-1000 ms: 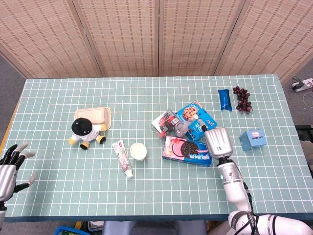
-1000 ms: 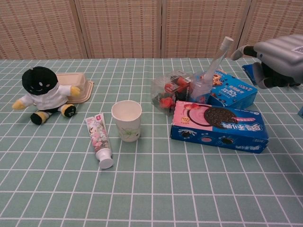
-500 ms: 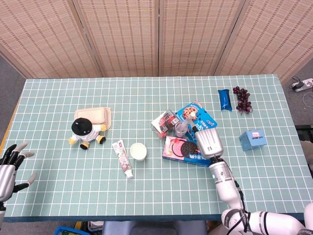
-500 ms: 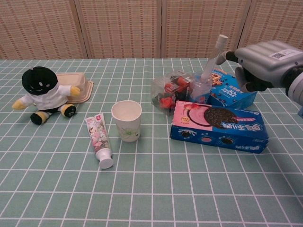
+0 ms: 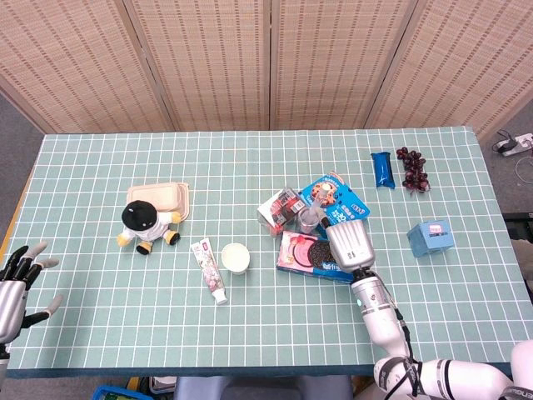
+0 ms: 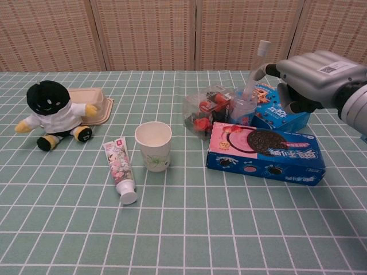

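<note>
My right hand [image 6: 317, 73] hovers over the blue cookie box [image 6: 280, 113] and the far edge of the pink-and-blue Oreo box [image 6: 264, 152]. Its fingertips [image 6: 270, 70] reach the white toothbrush [image 6: 253, 73], which stands tilted in a clear cup [image 6: 242, 110]. Whether they pinch the handle or only touch it is not clear. In the head view the right hand [image 5: 350, 242] covers part of the Oreo box [image 5: 304, 252], just right of the cup [image 5: 310, 220]. My left hand [image 5: 15, 280] hangs off the table's front left corner, fingers spread, holding nothing.
A paper cup [image 6: 153, 146] and a toothpaste tube [image 6: 119, 169] lie left of the boxes. A plush doll [image 6: 53, 112] sits by a beige clamshell box [image 5: 166, 197]. A clear snack pack [image 6: 200, 112] adjoins the cup. A blue bar [image 5: 381, 169], grapes [image 5: 412, 168] and a small blue box [image 5: 430, 237] lie at right.
My right hand has moved left and nearer the toothbrush until its fingertips meet the handle. The toothbrush now stands a little more upright. The left hand has hardly moved.
</note>
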Robot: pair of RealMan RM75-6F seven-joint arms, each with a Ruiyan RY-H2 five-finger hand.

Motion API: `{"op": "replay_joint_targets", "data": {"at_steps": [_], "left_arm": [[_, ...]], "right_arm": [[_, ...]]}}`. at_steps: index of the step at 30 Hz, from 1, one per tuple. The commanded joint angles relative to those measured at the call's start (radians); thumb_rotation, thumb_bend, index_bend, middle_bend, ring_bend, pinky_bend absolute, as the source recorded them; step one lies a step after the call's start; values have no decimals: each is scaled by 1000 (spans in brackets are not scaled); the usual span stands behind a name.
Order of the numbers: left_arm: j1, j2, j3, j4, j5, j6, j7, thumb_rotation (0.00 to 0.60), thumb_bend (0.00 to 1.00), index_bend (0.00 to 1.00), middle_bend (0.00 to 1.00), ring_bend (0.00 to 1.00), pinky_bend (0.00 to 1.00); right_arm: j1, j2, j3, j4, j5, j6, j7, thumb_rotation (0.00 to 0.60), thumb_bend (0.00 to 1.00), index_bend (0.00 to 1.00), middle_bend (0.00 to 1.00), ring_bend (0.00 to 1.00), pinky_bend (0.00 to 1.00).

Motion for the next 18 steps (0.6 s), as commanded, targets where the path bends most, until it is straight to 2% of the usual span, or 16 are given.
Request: {"op": "replay_joint_targets", "data": {"at_steps": [1,18], "left_arm": [[1,-1,1,0,2,1,1,600,267,357,144,80,296],[1,0,2,-4,3,-1,6,600,267,358,144,80,296]], "right_arm": [[-4,5,-6,0,2,6,3,600,837,162,1000,1000,1000],[14,1,-1,34,49,9,-1,600,837,162,1000,1000,1000]]}}
